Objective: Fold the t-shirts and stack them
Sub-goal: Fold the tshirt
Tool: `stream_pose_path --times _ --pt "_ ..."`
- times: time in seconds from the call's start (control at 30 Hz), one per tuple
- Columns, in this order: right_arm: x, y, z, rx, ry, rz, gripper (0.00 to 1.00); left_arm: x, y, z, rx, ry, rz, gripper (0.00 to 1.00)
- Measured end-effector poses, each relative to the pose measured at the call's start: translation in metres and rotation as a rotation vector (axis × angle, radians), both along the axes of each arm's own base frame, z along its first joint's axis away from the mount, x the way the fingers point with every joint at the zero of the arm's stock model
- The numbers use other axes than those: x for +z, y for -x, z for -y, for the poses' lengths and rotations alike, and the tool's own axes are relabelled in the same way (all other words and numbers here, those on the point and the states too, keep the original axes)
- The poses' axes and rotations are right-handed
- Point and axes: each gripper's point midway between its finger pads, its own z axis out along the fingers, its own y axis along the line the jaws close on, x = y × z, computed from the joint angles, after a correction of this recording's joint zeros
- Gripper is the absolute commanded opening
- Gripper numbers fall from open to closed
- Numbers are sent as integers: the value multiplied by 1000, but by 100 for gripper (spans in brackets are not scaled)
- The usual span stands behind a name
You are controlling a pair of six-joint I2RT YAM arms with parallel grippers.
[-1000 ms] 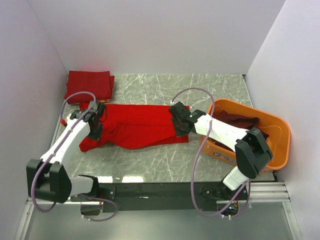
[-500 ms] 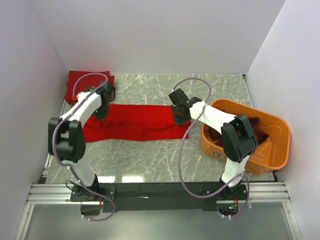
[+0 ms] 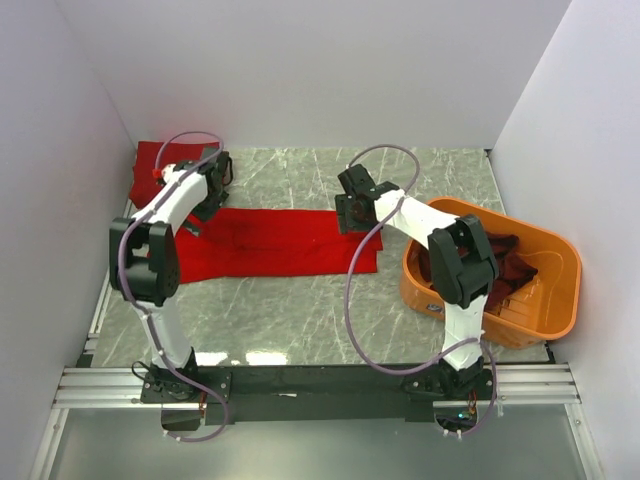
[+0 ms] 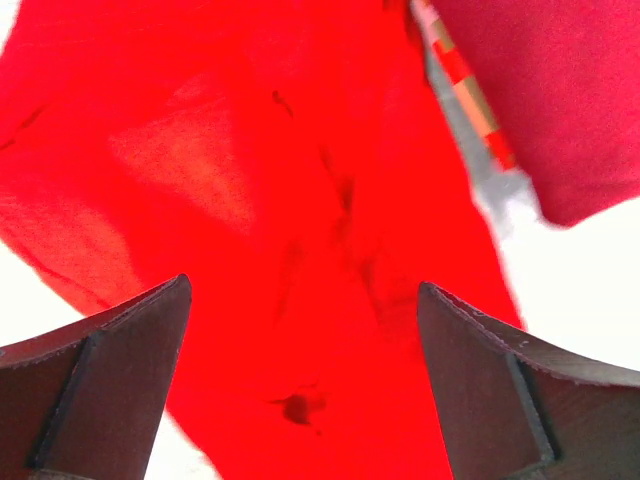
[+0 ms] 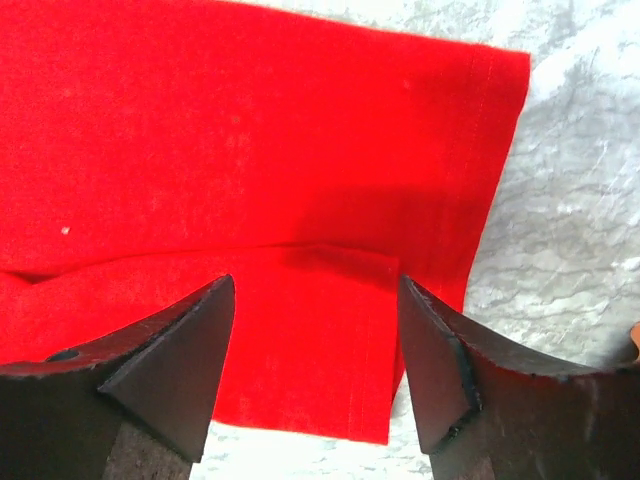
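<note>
A bright red t-shirt (image 3: 280, 243) lies flat on the marble table as a long band folded lengthwise. My left gripper (image 3: 203, 203) hangs over its left end, jaws wide open, with only red cloth (image 4: 300, 200) below them. Open too is my right gripper (image 3: 350, 216), over the band's right end, where the folded-over edge (image 5: 330, 300) lies between its fingers untouched. A folded darker red t-shirt (image 3: 168, 168) rests at the back left corner, and in the left wrist view its corner (image 4: 560, 100) shows at the upper right. Maroon t-shirts (image 3: 500, 262) lie crumpled in the tub.
An orange plastic tub (image 3: 555, 290) stands at the right side of the table, close to the right arm's elbow. White walls close in the left, back and right. Bare marble (image 3: 300, 315) runs between the red band and the arm bases.
Both grippers carried the shirt's near edge toward the back, laying it over into a narrower band. Then they opened and let the cloth go.
</note>
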Motion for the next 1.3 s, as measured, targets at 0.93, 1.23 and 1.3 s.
stream_pose_path --times 0.93,1.23,1.3 --pt "-33 35 -38 63 -230 -70 75 -75 10 44 -235 17 -58 100" --pt "-36 192 -55 269 -227 -169 75 -72 -8 157 -607 -48 -49 99" --pt "-35 224 -67 350 -241 -198 75 -72 -28 186 -690 -59 -26 99"
